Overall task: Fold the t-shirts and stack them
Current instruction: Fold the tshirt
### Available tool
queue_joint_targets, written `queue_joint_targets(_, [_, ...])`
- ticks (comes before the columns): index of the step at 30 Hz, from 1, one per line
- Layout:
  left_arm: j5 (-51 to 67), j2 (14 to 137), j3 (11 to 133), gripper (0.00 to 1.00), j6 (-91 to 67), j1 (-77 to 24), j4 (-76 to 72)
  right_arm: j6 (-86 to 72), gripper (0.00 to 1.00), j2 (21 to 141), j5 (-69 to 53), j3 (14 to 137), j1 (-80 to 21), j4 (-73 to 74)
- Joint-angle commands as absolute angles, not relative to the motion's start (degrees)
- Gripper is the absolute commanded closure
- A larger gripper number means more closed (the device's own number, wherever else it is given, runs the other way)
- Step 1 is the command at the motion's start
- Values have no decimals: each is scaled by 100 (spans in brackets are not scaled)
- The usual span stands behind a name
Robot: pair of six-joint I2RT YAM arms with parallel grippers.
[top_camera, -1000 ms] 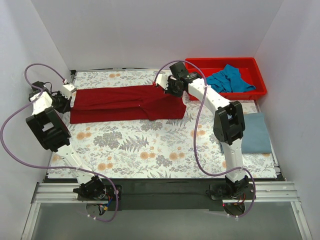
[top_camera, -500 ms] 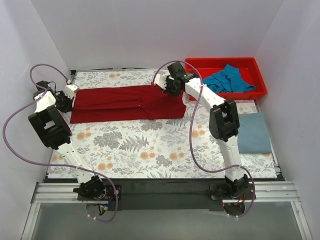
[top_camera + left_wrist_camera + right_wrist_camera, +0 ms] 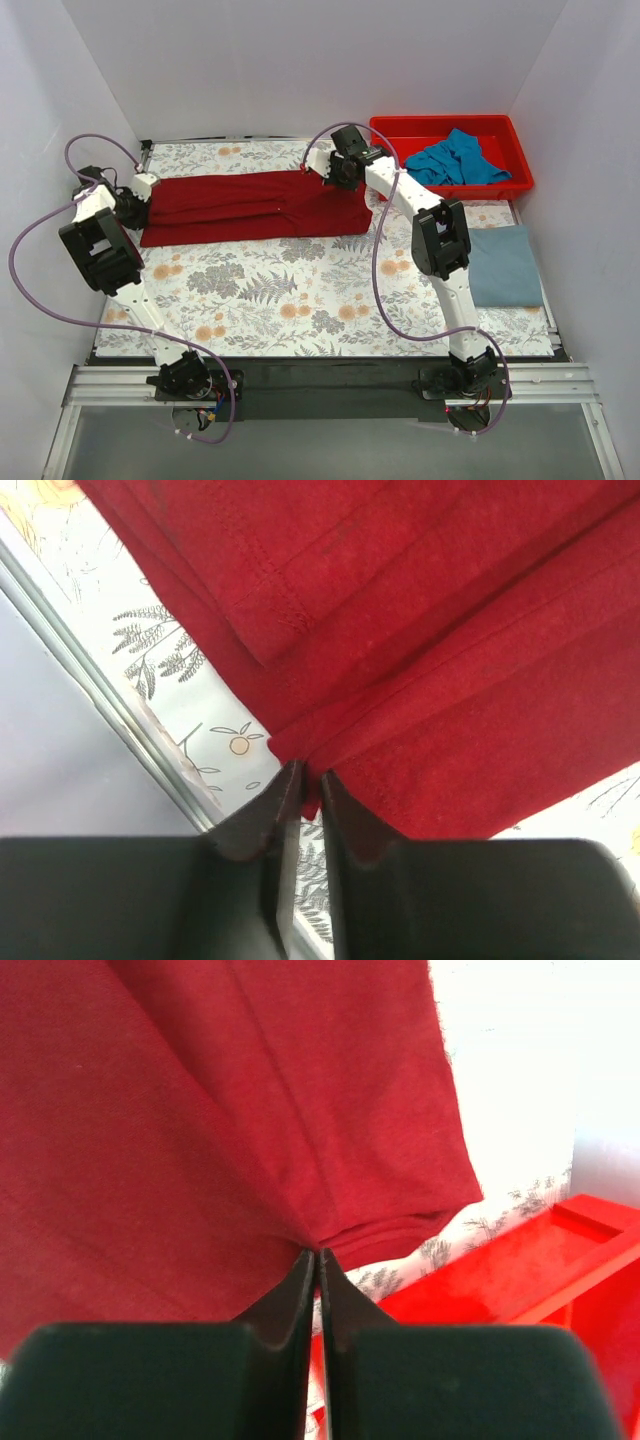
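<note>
Nearest on the flowered counter (image 3: pixel 290 300), to the right, the grey-blue t-shirt (image 3: pixel 505 265) lies folded flat. More of it shows than a second ago, because the right arm (image 3: pixel 440 235) has swung its elbow leftward off it. Beyond it, the dark red t-shirt (image 3: pixel 240 205) stretches as a long band across the far half of the counter, with an arm working at each end. The left arm (image 3: pixel 100 245) reaches the shirt's left end, and its wrist view shows the left jaws closed to a thin slit, with a pinch of red hem caught between them. The right jaws sit on the far edge near the shirt's right end, shut tight, with red cloth gathering into creases at their tips. Over the last second both ends have stayed where they were, and the band's near edge has stayed put with them. This reads as the two arms getting set before the next fold. Farthest back, at the right, the teal-blue t-shirt (image 3: pixel 455 160) lies crumpled in the red plastic bin (image 3: pixel 520 185), not yet folded. One shirt looks finished, one is under way and one is untouched.
</note>
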State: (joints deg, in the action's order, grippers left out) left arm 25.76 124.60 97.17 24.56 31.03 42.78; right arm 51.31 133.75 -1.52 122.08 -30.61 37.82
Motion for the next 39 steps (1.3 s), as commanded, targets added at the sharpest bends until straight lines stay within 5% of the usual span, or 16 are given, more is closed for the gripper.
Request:
queue_joint_targets(1, [2470,12366,9956,81,1917,3111,4166,5002,88,13483,298,12612,-3059,3516])
queue_joint_targets(3, [2714,12375,10203,69,1514,3155,4569,4817,71,13247,256,12613,-3032,3551])
queue_joint_targets(7, [2935,12112,10380,54,758,3199,4966,4237,54,12519,54,12016,-3006,3621])
queue_joint_targets(22, [2822,10934,8562,52,-711,3102,4352,2119,61,11680,-1432,10372,-2707,4157])
queue_joint_targets(39, [2198,11671,8367,53,-1186,3006,3647,1898,62,12559,-1372,10275,-2690,4113])
